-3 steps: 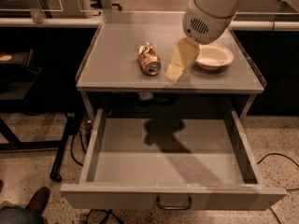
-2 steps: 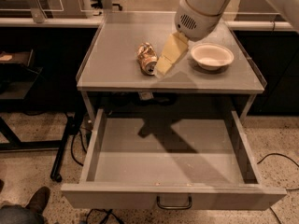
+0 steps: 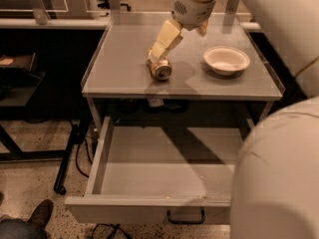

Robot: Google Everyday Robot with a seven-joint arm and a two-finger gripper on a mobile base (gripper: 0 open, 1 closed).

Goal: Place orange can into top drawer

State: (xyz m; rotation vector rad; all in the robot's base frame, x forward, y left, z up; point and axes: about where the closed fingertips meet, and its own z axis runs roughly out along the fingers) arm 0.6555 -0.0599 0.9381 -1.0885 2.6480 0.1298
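The orange can [image 3: 160, 67] lies on its side on the grey cabinet top [image 3: 119, 68], its silver end facing me. My gripper [image 3: 162, 44] hangs from the pale arm at the top of the camera view and overlaps the far side of the can in the view, still well above it. The top drawer [image 3: 159, 173] is pulled open below the cabinet top; its flat grey bottom holds nothing that I can see. Its dark handle [image 3: 185, 217] shows at the front. A large pale part of my arm hides the drawer's right side.
A white bowl [image 3: 227, 59] stands on the cabinet top to the right of the can. A dark bench [image 3: 20, 78] stands to the left. Cables [image 3: 79, 153] and a person's shoe [image 3: 41, 213] are on the floor at the lower left.
My gripper has moved left from beside the bowl to over the can. A big part of my arm has come into view and fills the lower right.
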